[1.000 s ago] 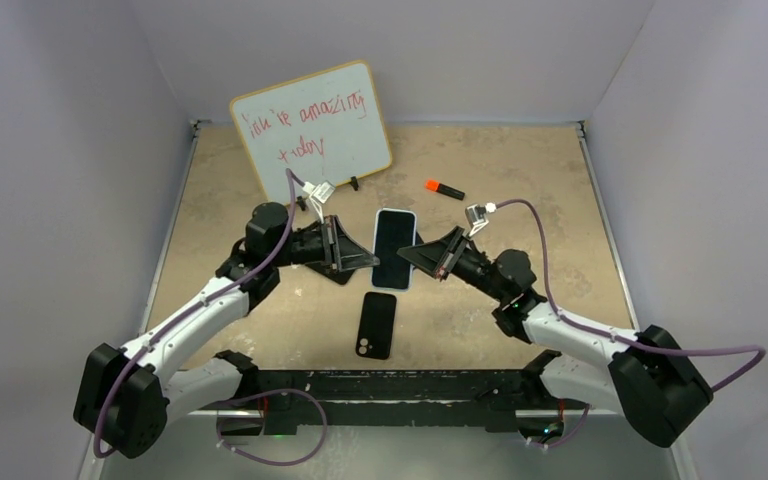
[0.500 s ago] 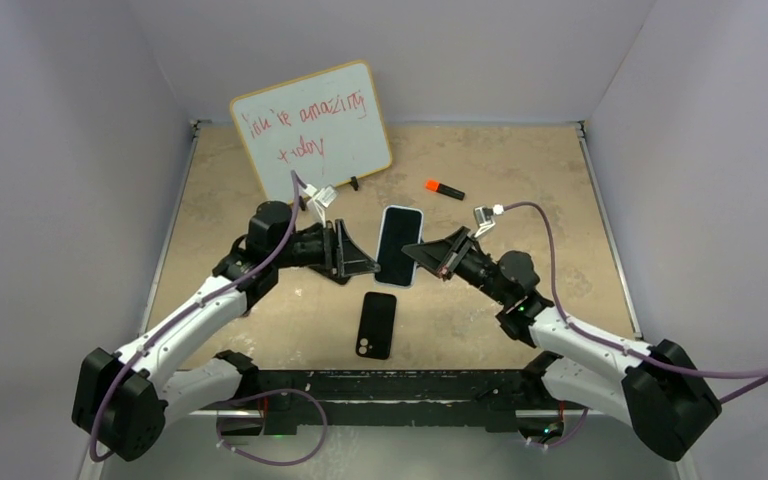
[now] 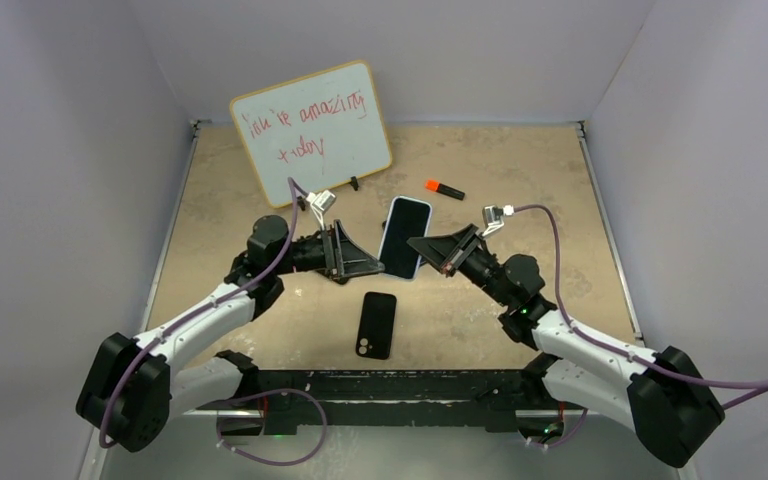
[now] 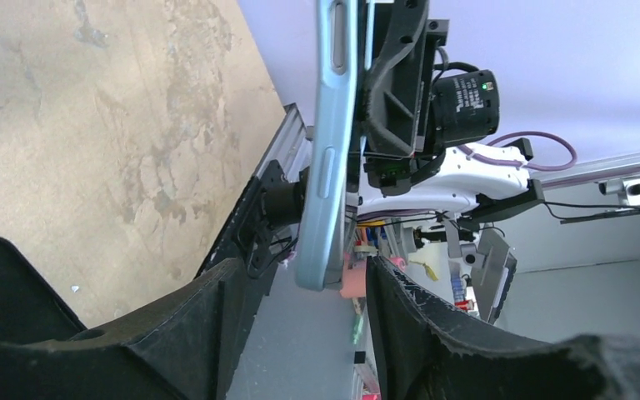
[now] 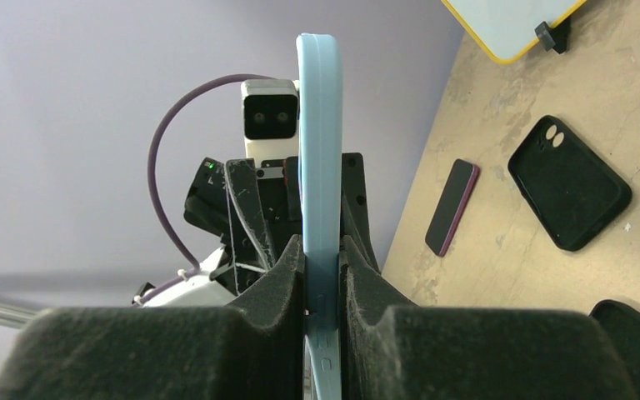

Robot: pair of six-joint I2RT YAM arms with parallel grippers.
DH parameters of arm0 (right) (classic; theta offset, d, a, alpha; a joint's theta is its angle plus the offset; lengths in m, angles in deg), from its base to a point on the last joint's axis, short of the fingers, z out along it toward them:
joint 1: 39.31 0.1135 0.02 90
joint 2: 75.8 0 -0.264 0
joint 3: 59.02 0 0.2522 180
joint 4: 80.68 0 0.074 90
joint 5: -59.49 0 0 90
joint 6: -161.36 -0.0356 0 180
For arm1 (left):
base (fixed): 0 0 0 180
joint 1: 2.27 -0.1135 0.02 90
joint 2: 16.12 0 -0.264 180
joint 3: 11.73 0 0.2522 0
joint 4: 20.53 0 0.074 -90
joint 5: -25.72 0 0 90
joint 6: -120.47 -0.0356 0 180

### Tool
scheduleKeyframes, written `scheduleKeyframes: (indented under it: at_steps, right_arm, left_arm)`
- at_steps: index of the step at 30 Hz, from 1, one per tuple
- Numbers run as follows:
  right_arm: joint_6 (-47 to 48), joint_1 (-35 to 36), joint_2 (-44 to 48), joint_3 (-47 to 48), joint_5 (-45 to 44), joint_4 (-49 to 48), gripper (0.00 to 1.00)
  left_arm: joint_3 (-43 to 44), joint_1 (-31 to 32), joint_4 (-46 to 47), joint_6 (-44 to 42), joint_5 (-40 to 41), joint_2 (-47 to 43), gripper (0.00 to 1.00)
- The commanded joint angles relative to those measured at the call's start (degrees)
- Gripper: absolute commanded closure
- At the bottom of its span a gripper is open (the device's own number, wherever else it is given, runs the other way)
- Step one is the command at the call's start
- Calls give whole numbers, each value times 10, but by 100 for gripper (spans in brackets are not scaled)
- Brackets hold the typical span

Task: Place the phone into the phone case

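The left pincer (image 4: 304, 342) is now spread apart, where a moment ago it was closed against the phone (image 3: 404, 237). The phone is let go there and is clamped only in the right pincer (image 5: 321, 267), held flat between its black pads (image 5: 367, 279). So the hand-over is judged done (only a guess). The phone case (image 3: 378, 324) is left empty, laid flat between both pincers but nearer the arm bases, well apart from them. The phone is thin and hard, with a pale blue rim. The case is black, with a raised lip and two round holes.
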Motion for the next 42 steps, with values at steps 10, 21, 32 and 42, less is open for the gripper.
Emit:
scheduleKeyframes:
  at_steps: [10, 21, 32, 42]
  right_arm:
    - [-17, -2, 8, -15, -23, -76, 100]
    - [-23, -1, -11, -19, -22, -93, 100]
    - [46, -1, 19, 3, -2, 54, 100]
    - [85, -1, 11, 23, 22, 100, 100]
  left_arm:
    - [-19, -2, 136, 69, -18, 28, 48]
    - [-29, -1, 96, 41, -4, 18, 71]
    - [67, -1, -220, -163, 101, 12, 100]
    - [88, -2, -240, -176, 97, -11, 79]
